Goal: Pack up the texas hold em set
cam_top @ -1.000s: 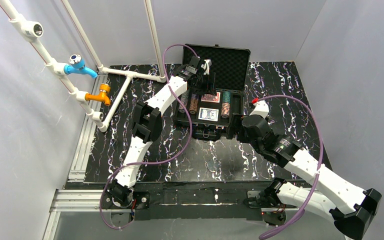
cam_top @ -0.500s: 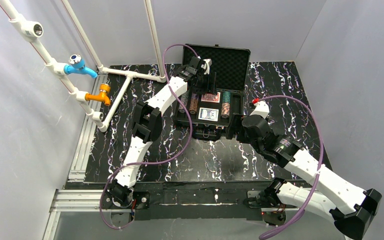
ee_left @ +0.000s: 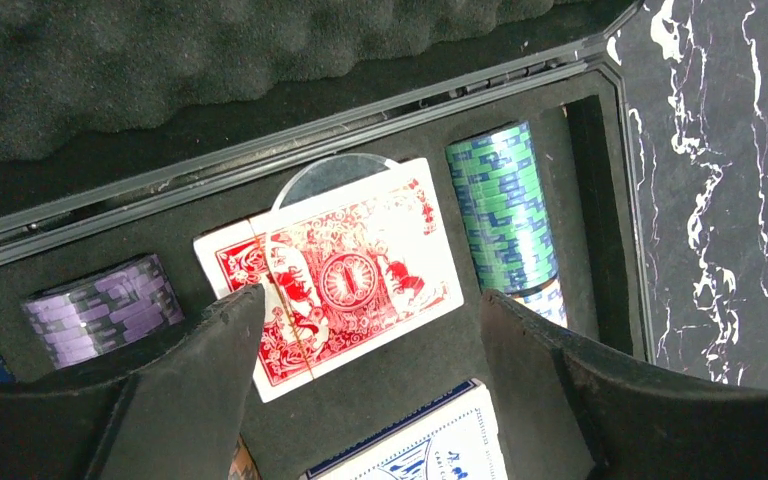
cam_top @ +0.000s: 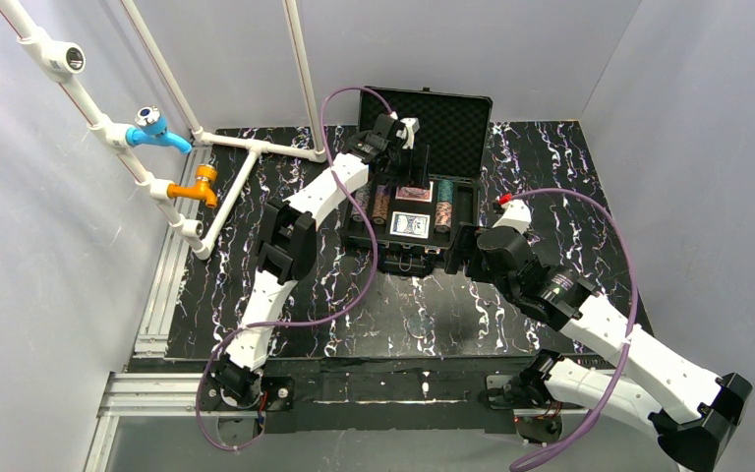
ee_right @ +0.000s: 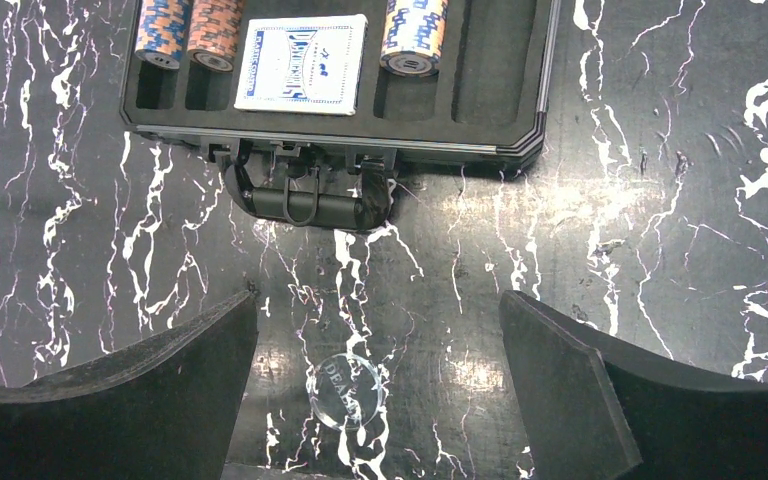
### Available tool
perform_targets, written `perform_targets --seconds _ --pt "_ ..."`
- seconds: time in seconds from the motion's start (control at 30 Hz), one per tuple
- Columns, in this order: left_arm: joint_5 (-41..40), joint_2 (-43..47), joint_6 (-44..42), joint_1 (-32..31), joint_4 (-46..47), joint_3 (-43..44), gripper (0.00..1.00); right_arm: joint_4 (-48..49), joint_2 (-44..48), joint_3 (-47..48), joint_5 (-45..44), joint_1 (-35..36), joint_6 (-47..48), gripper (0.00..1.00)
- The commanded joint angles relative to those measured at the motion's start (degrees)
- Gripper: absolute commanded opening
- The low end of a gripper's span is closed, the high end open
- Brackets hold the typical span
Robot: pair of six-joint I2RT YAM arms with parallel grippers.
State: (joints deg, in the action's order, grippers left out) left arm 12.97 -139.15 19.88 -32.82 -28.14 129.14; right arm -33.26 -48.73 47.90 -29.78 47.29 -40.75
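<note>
Texas hold em set [cam_top: 408,211] is sitting in its black briefcase [cam_top: 472,214], which is lying open at the far middle of the marbled table [cam_top: 256,157] with the foam-lined lid [cam_top: 452,123] standing up behind it. At the left, purple chips [ee_left: 105,305] are lying in their slot. The left gripper [ee_left: 370,310] is hovering low over the red-backed deck [ee_left: 335,275], fingers spread to either side of it and pinching nothing. That deck is lying slightly askew, with a clear disc [ee_left: 335,168] peeking out from under its far edge. Green chips [ee_left: 505,205] are filling the slot to its right. Nearer the front, the blue-backed deck [ee_right: 302,62] is lying flat between orange chips [ee_right: 188,28]. The right gripper [ee_right: 378,300] is hanging over the table in front of the handle [ee_right: 310,205], fingers spread wide and empty, above a clear dealer button [ee_right: 345,390] lying outside the case.

The case is looking stiff and, loaded with chips, probably heavy; closing it is likely calling for a push on the lid's top edge. The cards are looking slick and apt to fan. The button is thin and flat on a glossy surface, so pinching it across its rim seems the best hold
</note>
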Motion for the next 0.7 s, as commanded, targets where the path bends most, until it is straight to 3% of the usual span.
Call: perform_targets --seconds 0.0,0.4,0.6,0.67 --pt "-0.8 5.0 -2.2 -0.5 -3.0 -3.1 0.78 1.0 0.4 0.5 0.1 0.1 -1.0 0.98" --pt "-2.1 13.4 -5.0 -2.4 -2.3 -9.8 0.79 -0.7 0.1 1.8 -1.9 0.1 0.3 0.98" --pt "-6.0 27.3 -5.7 -3.0 0.0 -25.5 0.81 -2.0 0.2 1.5 -0.9 0.1 1.1 0.98" --pt "-7.2 31.8 -6.5 -3.0 -0.2 -29.5 0.89 -2.1 0.3 1.0 -0.7 0.1 1.0 0.98"
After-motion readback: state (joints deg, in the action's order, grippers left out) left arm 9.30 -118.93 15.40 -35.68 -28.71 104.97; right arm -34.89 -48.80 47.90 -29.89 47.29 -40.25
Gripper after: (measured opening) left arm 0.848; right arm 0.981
